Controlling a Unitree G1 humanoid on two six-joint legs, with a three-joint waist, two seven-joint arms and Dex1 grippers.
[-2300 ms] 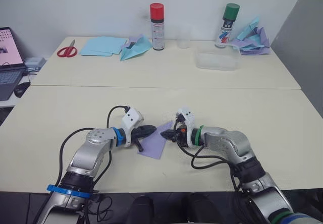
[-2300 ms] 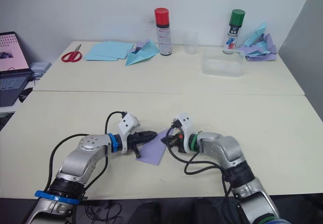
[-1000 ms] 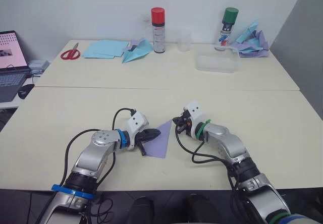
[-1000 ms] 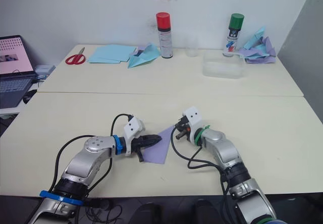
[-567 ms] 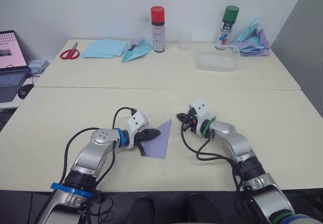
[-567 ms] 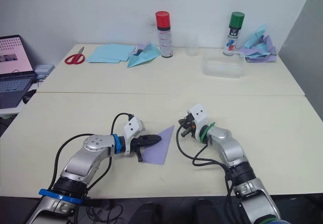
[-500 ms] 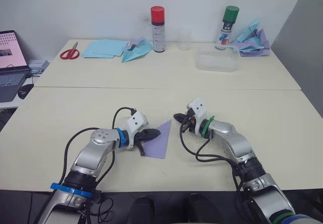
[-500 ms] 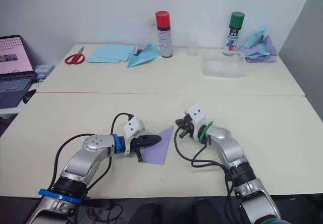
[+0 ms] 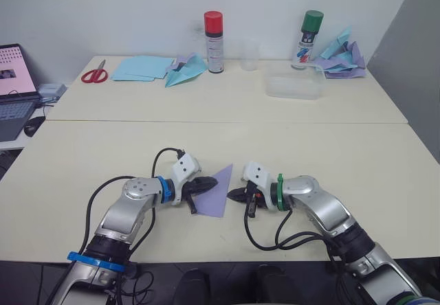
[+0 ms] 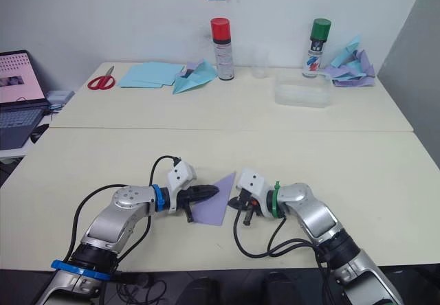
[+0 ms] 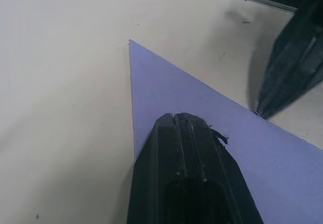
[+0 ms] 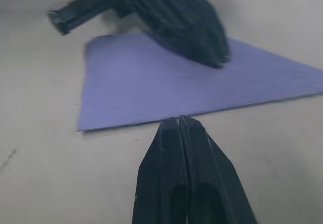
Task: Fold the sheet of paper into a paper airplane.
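Left eye view: the paper [image 9: 216, 194] lies flat on the near table as a folded pointed shape, between the two grippers. The left gripper [image 9: 203, 184], fingers together, presses down on its left part. The right gripper [image 9: 234, 195] sits at the paper's right edge. To crease well, I judge the left should keep the sheet pinned while the right runs along the edge, low and slow, so the layers do not slide.

Right eye view: on the far table a clear tray [image 10: 302, 91] looks empty, and a clear cup [image 10: 258, 62] behind it also seems empty.

Left wrist view: the closed fingers [image 11: 186, 168] rest on the purple sheet, tip short of its point.

Right wrist view: the right gripper's fingers [image 12: 184, 173] are together, tip touching the paper's edge, on the table, gripping nothing
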